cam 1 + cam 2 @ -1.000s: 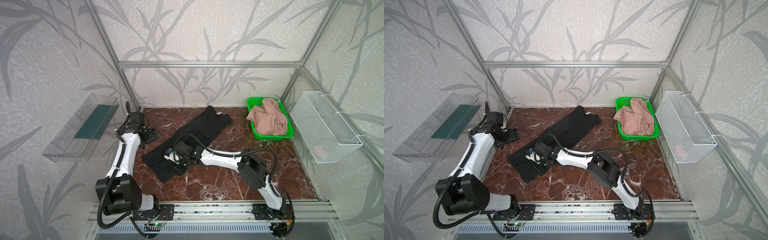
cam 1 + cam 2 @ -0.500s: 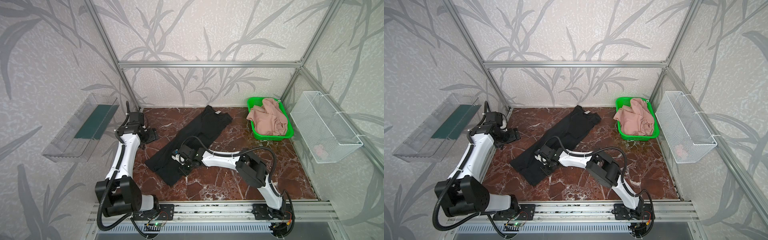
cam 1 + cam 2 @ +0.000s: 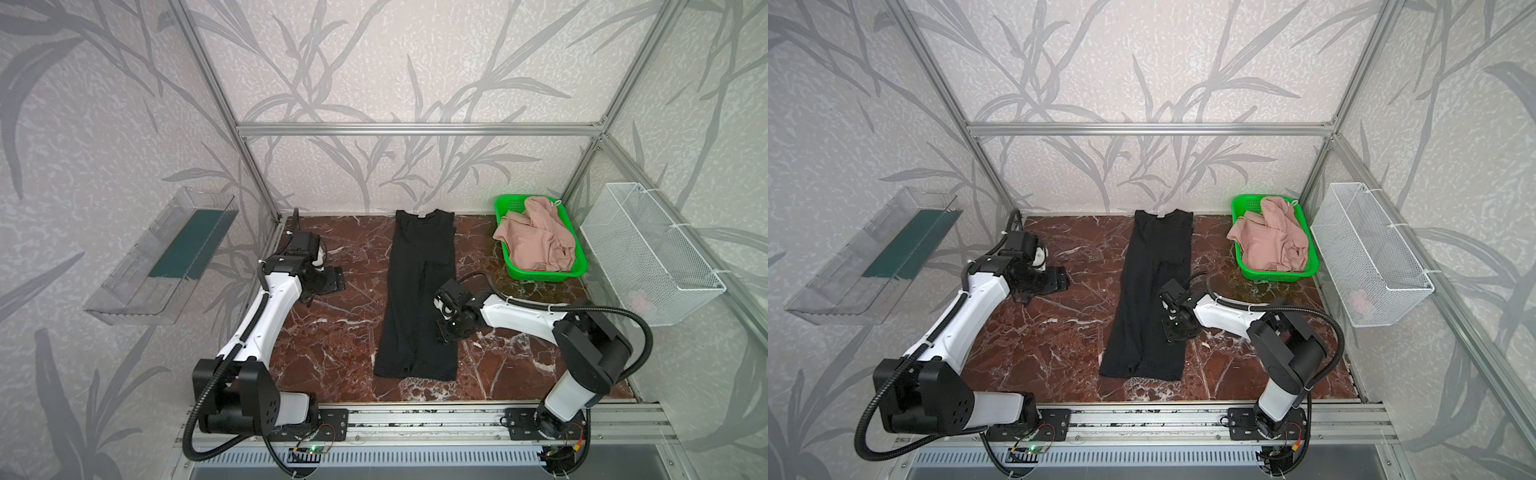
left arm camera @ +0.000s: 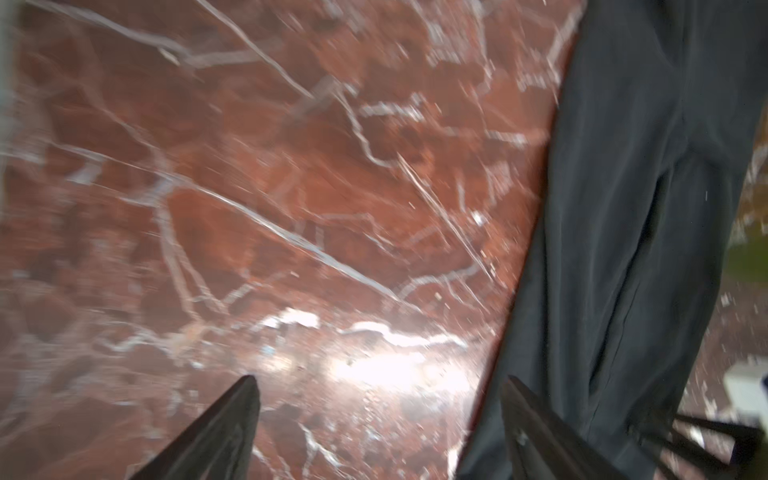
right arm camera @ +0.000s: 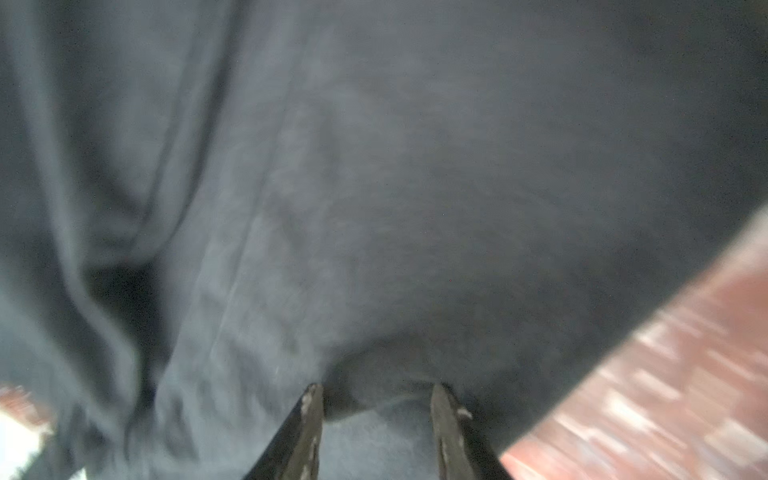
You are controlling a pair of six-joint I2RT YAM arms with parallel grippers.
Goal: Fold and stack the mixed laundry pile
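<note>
The black T-shirt (image 3: 419,291) (image 3: 1150,291) lies as a long narrow strip down the middle of the marble table, collar toward the back wall. My right gripper (image 3: 446,332) (image 3: 1173,332) sits at the strip's right edge. In the right wrist view a bulge of black T-shirt (image 5: 415,187) fills the gap between the right gripper's (image 5: 377,388) fingertips. My left gripper (image 3: 330,284) (image 3: 1057,280) hovers open at the back left, apart from the cloth. In the left wrist view the left gripper (image 4: 379,379) holds nothing and the T-shirt (image 4: 644,208) lies beside it. Dusty-pink shorts (image 3: 536,241) (image 3: 1271,241) are heaped in the green basket.
The green basket (image 3: 540,276) (image 3: 1275,276) stands at the back right corner. A white wire basket (image 3: 648,257) (image 3: 1370,257) hangs on the right wall with a small pinkish piece (image 3: 638,297) inside. A clear tray (image 3: 166,253) hangs on the left wall.
The right gripper has swung to the right, taking the T-shirt with it. The strip now lies straight front to back instead of diagonal. The left arm has moved a little to the right.
</note>
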